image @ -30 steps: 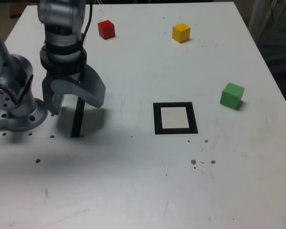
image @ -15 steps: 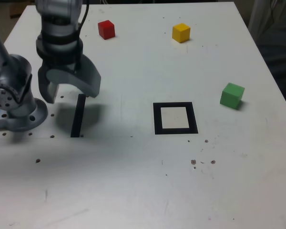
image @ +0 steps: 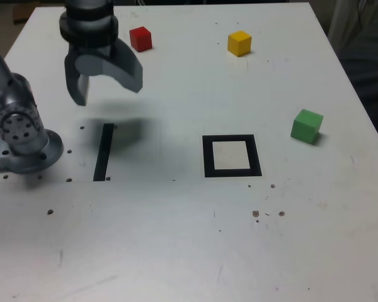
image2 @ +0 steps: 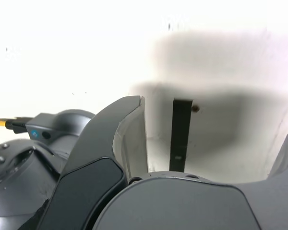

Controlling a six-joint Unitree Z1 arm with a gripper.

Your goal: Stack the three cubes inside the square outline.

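A: Risen and shifted toward the far edge since a second ago: gripper (image: 104, 80), no longer low over the black strip (image: 103, 151), now hanging above bare table with its shadow beside the strip's far end.

B: Fingers?

A: Spread wide, holding nothing. Same in the wrist view: gripper (image2: 206, 143) parted, with the black strip (image2: 181, 134) seen between the fingers.

B: Surface, near to far?

A: White table (image: 176, 251), scuffed, dotted with small dark specks at the near side. Then the arm's grey base (image: 22, 141) at the exterior view's left, and the square outline (image: 231, 155) near the middle, nothing inside it. Green cube (image: 306, 126) to that view's right of the outline, well apart. Farthest back, red cube (image: 140, 38) and yellow cube (image: 239, 43), apart from each other. Beyond the table's right edge, dark, indistinct room.
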